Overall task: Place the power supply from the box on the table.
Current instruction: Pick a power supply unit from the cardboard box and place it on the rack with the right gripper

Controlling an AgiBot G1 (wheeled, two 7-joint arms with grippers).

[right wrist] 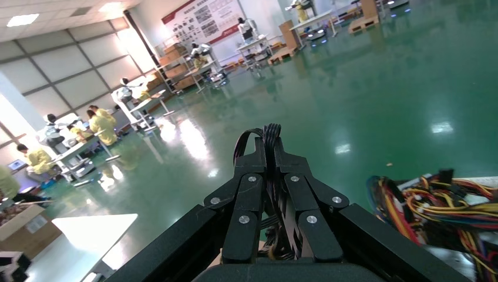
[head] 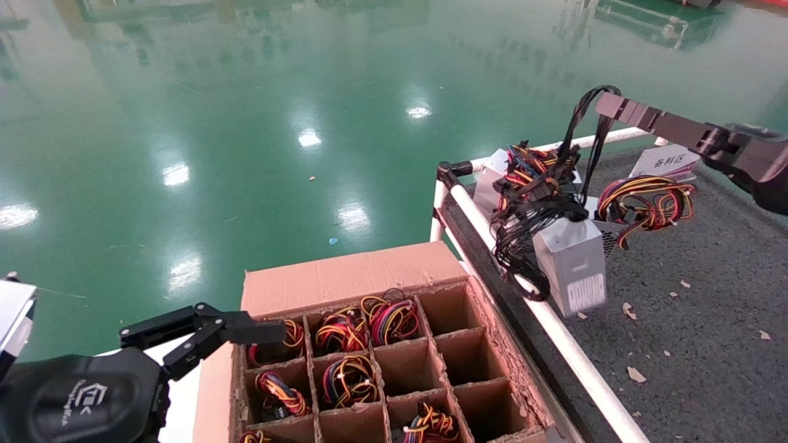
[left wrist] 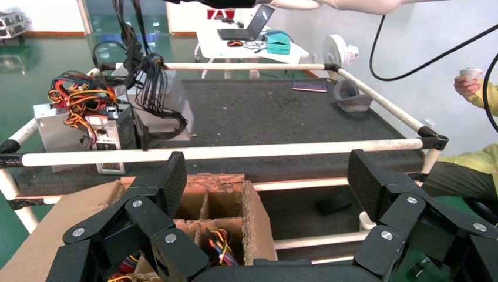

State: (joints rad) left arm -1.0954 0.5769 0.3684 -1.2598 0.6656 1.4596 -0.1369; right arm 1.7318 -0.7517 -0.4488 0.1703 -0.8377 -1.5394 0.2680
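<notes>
right gripper [head: 606, 106] is clamped on the black cables, so the power supply [head: 572, 264] dangles tilted over the table [head: 708, 307] near edge, right of the box [head: 345, 280]. left gripper [head: 246, 332] open, idle by the box.

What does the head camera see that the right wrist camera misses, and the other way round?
Of the two, only the head view shows the box, the hanging power supply, the table and the parked left gripper. Only the right wrist view shows the right gripper from behind, clamped, and distant workers. Both show the black cables it grips and the green floor.
</notes>
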